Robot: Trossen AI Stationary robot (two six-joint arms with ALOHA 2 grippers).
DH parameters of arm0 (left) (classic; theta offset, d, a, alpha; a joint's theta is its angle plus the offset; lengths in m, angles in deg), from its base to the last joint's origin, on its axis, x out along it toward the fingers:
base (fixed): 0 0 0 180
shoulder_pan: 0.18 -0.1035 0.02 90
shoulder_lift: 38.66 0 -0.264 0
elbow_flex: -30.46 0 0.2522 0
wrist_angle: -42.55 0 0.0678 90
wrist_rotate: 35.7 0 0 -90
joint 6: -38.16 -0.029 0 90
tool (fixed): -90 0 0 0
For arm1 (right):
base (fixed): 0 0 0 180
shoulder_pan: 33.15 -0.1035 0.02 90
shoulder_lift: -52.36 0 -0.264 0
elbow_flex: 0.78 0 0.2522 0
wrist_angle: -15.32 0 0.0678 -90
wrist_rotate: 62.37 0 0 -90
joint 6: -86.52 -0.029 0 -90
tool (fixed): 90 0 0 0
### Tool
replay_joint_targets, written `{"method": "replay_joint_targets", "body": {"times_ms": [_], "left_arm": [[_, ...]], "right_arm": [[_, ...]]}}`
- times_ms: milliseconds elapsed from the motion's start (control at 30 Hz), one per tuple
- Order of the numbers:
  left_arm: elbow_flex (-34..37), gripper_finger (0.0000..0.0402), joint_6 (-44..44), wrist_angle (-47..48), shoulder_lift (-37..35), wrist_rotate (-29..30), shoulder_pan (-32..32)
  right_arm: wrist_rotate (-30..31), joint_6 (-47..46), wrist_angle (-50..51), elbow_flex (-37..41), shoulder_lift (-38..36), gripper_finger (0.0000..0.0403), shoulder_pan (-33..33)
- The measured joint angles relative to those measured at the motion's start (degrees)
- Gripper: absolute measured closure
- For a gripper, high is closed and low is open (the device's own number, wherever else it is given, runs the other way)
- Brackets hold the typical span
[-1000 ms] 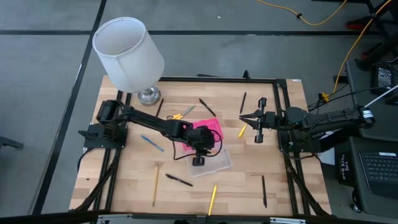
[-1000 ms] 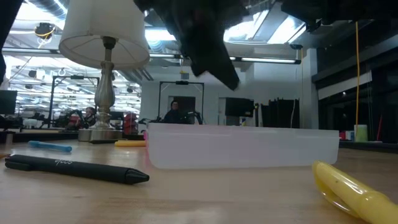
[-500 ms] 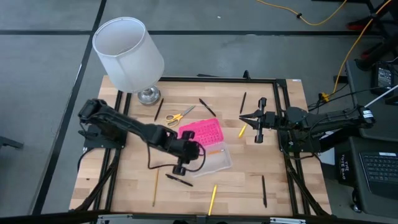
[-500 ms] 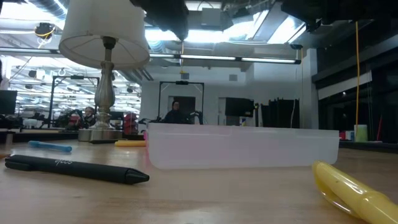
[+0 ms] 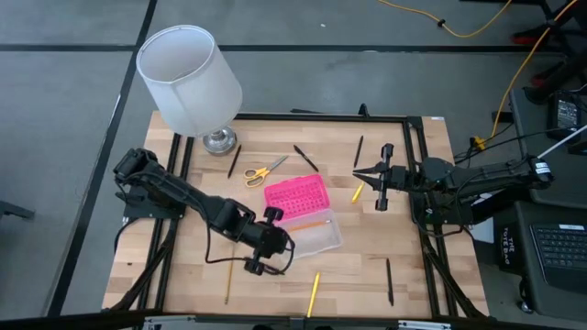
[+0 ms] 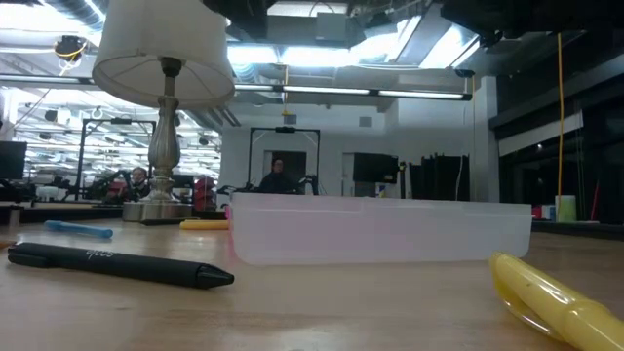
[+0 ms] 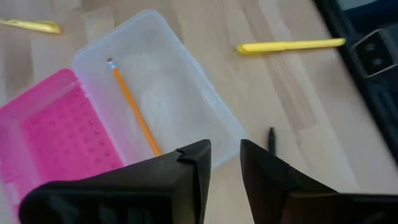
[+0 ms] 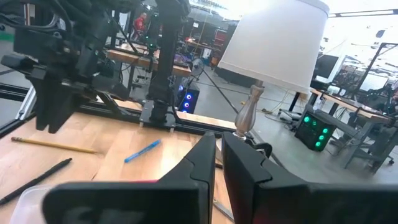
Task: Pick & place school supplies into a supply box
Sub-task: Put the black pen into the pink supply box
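The supply box lies open mid-table, its pink dotted lid [image 5: 295,195] beside its clear base [image 5: 315,236], which holds one orange pencil [image 7: 132,107]. My left gripper [image 5: 268,246] hovers open at the base's near-left corner and holds nothing. A black pen [image 7: 272,134] lies on the table just past its fingers. A yellow pencil [image 5: 314,293], yellow-handled scissors [image 5: 260,170] and more pens lie flat around the box. My right gripper [image 5: 359,171] waits shut at the table's right side, off the table top.
A white-shaded lamp [image 5: 190,78] stands at the far-left corner. Loose pens lie at the far side [image 5: 305,158], at the near right [image 5: 389,280] and near left [image 5: 227,275]. The low view shows a black pen [image 6: 117,263] and a yellow one [image 6: 556,297] close to the near edge.
My left gripper has drawn back from above the pink lid and base toward the table's near-left side, leaving the lid uncovered. The orange pencil now shows lying in the clear base. The right arm has kept still.
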Motion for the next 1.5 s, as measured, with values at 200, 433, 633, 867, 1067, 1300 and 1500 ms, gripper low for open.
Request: {"method": "replay_joint_targets", "body": {"times_ms": [200, 433, 633, 867, 1067, 1300, 1500], "left_arm": [[0.00, 0.0288, 2.38, 2.08, 1.31, 1.72, -0.14], [0.00, 0.0256, 7.44, 4.48, 5.61, 0.88, -0.08], [0.02, 0.0249, 9.21, 6.32, 9.19, -4.64, -0.10], [0.04, 0.0257, 12.51, 8.02, 9.69, -8.93, -0.62], [0.04, 0.0258, 9.93, 7.20, 10.07, -9.66, -0.58], [0.04, 0.0258, 9.42, 4.84, 10.12, -9.51, -0.34], [2.24, 0.0258, 10.85, 3.55, 10.49, -8.37, 0.59]], "right_arm": [[0.00, 0.12, 0.09, 0.00, 0.00, 0.0368, 0.02], [0.04, 0.10, 1.11, -0.04, 0.00, 0.0368, 0.00], [1.38, -0.16, 5.58, -0.07, 0.02, 0.0368, 0.04], [2.03, -0.16, 8.15, -0.07, 0.00, 0.0368, 0.07], [2.06, -0.11, 8.11, -0.07, 0.00, 0.0368, 0.07], [2.10, 0.07, 7.25, -0.07, 0.00, 0.0368, 0.54], [2.12, -0.06, 5.95, -0.04, -0.04, 0.0368, 1.78]]}}
